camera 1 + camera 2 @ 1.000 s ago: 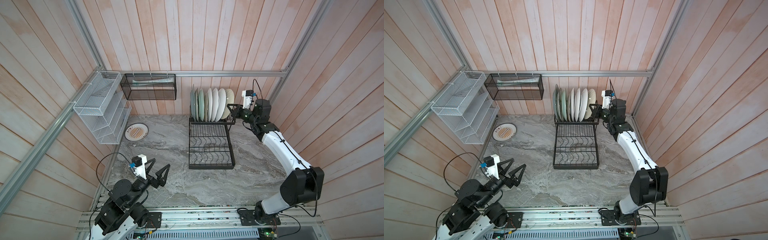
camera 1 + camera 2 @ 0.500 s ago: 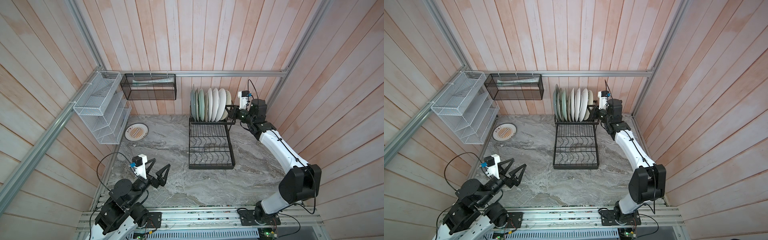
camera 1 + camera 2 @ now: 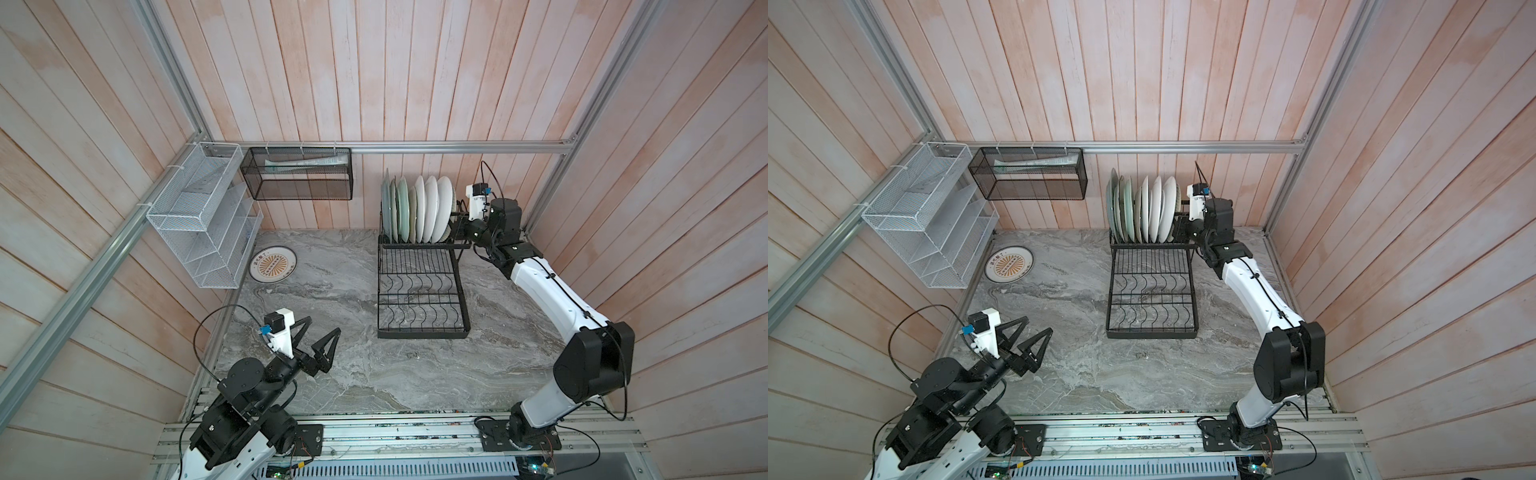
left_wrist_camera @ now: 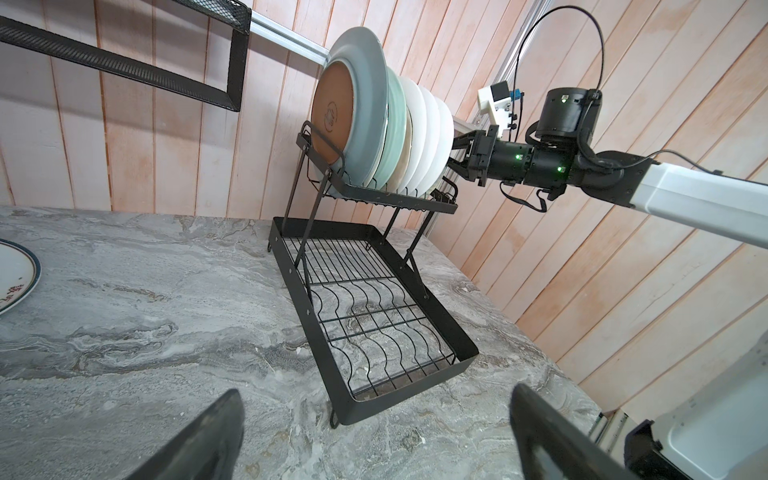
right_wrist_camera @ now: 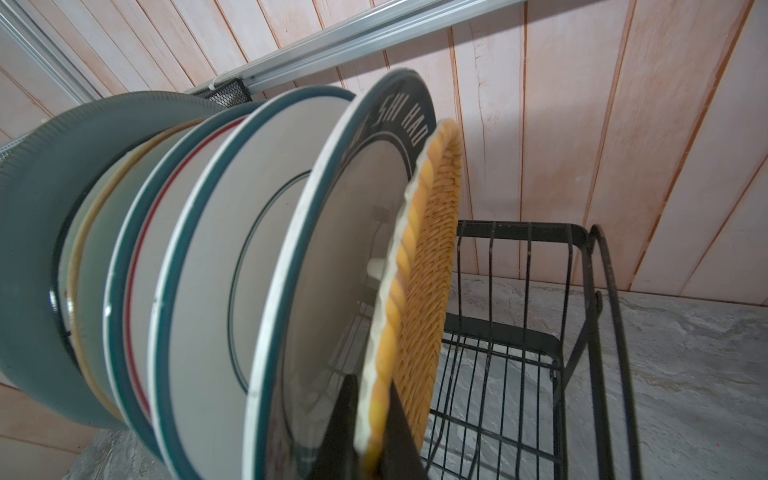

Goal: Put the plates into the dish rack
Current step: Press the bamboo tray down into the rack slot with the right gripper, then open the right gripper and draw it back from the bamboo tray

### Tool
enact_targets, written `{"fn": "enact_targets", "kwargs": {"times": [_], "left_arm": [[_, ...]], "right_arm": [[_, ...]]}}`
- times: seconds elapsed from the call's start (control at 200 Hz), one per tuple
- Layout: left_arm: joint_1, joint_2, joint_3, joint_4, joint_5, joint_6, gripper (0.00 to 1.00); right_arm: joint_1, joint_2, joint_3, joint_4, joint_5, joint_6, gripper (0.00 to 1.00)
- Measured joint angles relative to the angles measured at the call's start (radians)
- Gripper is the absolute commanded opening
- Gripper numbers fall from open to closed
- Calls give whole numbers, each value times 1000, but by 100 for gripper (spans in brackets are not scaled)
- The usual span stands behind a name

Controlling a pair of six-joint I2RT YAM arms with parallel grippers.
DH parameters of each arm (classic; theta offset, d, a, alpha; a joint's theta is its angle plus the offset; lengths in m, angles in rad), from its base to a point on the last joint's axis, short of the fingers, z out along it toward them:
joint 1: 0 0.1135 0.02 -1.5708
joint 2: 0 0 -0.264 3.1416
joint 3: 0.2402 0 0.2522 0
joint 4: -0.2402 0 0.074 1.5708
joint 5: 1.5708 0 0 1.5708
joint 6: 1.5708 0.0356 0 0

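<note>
The black wire dish rack point(image 3: 420, 329) point(image 3: 1150, 322) stands at the back of the marble table. Several plates point(image 3: 432, 212) point(image 4: 365, 124) stand on edge in its raised upper tier. My right gripper point(image 5: 374, 415) point(image 3: 457, 220) is shut on the rim of a yellow ribbed plate point(image 5: 432, 249). It holds that plate upright at the right end of the row, next to a white plate with a dark lettered band point(image 5: 332, 291). A white plate with an orange sunburst point(image 3: 273, 264) point(image 3: 1010, 264) lies flat at the back left. My left gripper point(image 3: 320, 336) point(image 4: 376, 392) hovers open near the front left, holding nothing.
A white mesh tiered organizer point(image 3: 203, 224) and a black mesh basket point(image 3: 299, 174) hang on the walls at the back left. Wooden walls close in the table on three sides. The rack's flat lower tier point(image 4: 374, 316) lies in front of my left gripper.
My right gripper has moved left with the yellow plate, bringing it closer against the row of standing plates. The left arm has not moved.
</note>
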Motion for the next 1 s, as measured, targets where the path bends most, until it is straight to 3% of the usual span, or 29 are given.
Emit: {"fn": "enact_targets", "kwargs": {"times": [0.47,1.0], "left_arm": [[0,24,-4,6,-4,0,100],[0,58,-6,7,-8,-1,100]], "right_arm": [[40,-12,-37,42,158,10,18],[53,-39,-54,50,171,28,31]]}}
